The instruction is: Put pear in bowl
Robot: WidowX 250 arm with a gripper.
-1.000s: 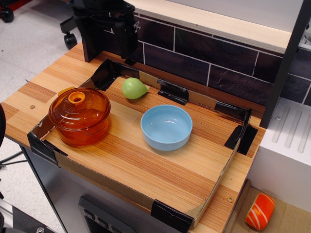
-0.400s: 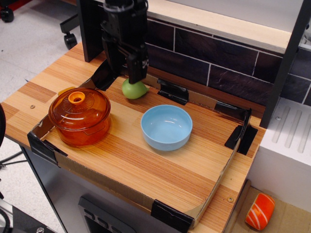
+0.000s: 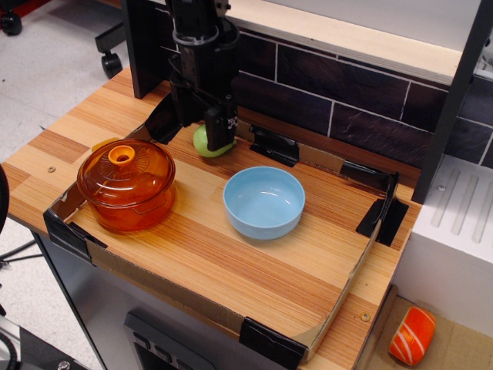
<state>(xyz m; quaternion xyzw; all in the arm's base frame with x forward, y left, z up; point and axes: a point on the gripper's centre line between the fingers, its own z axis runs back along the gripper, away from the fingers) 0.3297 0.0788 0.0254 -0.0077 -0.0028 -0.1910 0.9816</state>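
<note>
The pear (image 3: 205,142) — a small, smooth, light-green toy fruit — lies on the wooden board near its back left corner, close to the low cardboard wall (image 3: 311,158) that rims the work area, and only its left and lower parts show, because the black gripper (image 3: 206,129) stands right over it. One dark finger (image 3: 219,123) comes down in front of the fruit and covers its right side, while the other sits at its left and rear edge, so the jaws straddle the pear; whether they are pressing on it or merely bracket it, I cannot tell from this single view. The fruit appears to rest on the wood. The arm rises straight up from the gripper and leaves the top of the picture in front of the dark tiled backsplash (image 3: 323,92). The bowl (image 3: 264,202) — round, shallow, glossy light blue — sits apart from the pear, to its right and nearer the camera, about mid-board, and nothing lies inside it. To the left, near the front left corner, stands an orange translucent pot (image 3: 126,185) with its lid on and a round knob on top, well clear of both bowl and fruit. Black tape patches (image 3: 270,341) hold the cardboard corners. Off the board, at the lower right, an orange-and-white striped object (image 3: 412,336) lies on a lower surface.
</note>
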